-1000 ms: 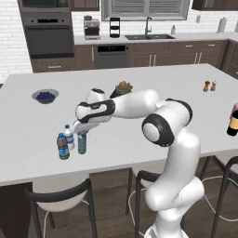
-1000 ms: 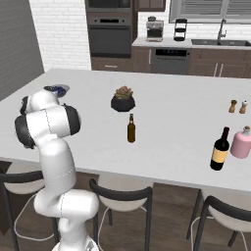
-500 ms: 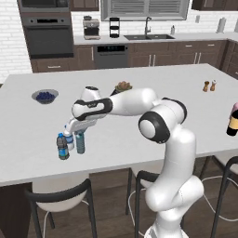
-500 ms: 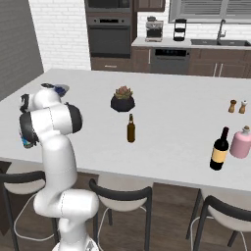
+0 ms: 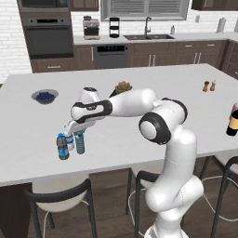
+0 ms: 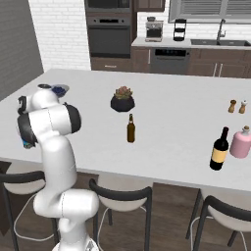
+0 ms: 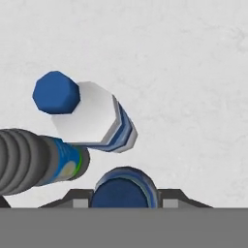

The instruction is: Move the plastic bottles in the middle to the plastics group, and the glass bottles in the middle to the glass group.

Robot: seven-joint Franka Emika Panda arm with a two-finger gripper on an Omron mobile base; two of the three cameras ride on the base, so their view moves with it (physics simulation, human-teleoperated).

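My gripper (image 5: 79, 134) reaches far left over the counter (image 5: 153, 139) and is shut on the light-blue water bottle (image 5: 80, 143). In the hand view its blue cap (image 7: 125, 191) sits between my fingertips. The bottle stands upright, right beside the plastics group: a clear white-labelled bottle (image 5: 69, 139) (image 7: 87, 116) and a dark blue-labelled bottle (image 5: 62, 147) (image 7: 43, 162). A plain amber glass bottle (image 6: 131, 128) stands mid-counter. At the far right, the labelled brown bottle (image 6: 219, 149) stands next to the pale pink vessel (image 6: 241, 142) of the glass group.
A bowl of blueberries (image 5: 45, 96) sits at the back left and a potted succulent (image 5: 123, 87) behind my arm. Salt and pepper shakers (image 5: 209, 86) stand at the far right. The plastic bottles are close to the counter's front edge, with stools (image 5: 62, 197) below.
My gripper has carried the light-blue bottle a little to the left and down, closing in on the two capped bottles. The other bottles have not moved.
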